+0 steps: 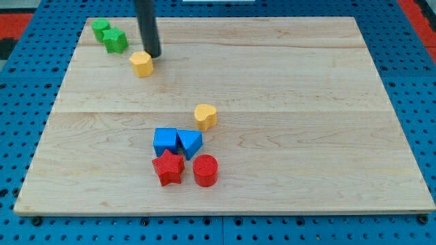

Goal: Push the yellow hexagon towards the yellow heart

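Blocks sit in three groups on the wooden surface (306, 136), operator. Near the view's top left corner you see two green blocks (109, 35) touching each other; one is a cylinder, the other a star. Below the middle, a blue cube (165, 141) and a blue triangle (190, 143) stand side by side and touching, with a red star (168, 168) and a red cylinder (205, 170) just beneath them. The yellow heart (205, 116) lies just above the blue triangle, a little to the view's right of it. Nothing stands on the bare wood between the heart and the yellow hexagon (142, 64), which lies well apart from it, up towards the view's top left and near the green pair. No containers show. You have no hand here, only the dark rod: my tip (154, 55) rests just beside the hexagon, at its upper right edge, seemingly touching it.
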You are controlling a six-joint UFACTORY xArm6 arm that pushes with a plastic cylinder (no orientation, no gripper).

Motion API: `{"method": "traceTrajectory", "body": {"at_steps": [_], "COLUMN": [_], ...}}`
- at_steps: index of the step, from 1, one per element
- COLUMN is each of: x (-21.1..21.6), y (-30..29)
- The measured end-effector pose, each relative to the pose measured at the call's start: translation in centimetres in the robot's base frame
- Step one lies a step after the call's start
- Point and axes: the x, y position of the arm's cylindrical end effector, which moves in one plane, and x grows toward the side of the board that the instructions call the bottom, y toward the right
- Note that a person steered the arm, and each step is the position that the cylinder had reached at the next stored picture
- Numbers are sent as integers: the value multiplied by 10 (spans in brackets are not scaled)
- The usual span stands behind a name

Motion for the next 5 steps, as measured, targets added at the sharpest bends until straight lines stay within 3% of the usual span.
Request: {"method": "traceTrajectory", "body": {"at_steps": [1,2,4,5], "x": [13,54,141,142], "y": [-22,-22,28,29]}}
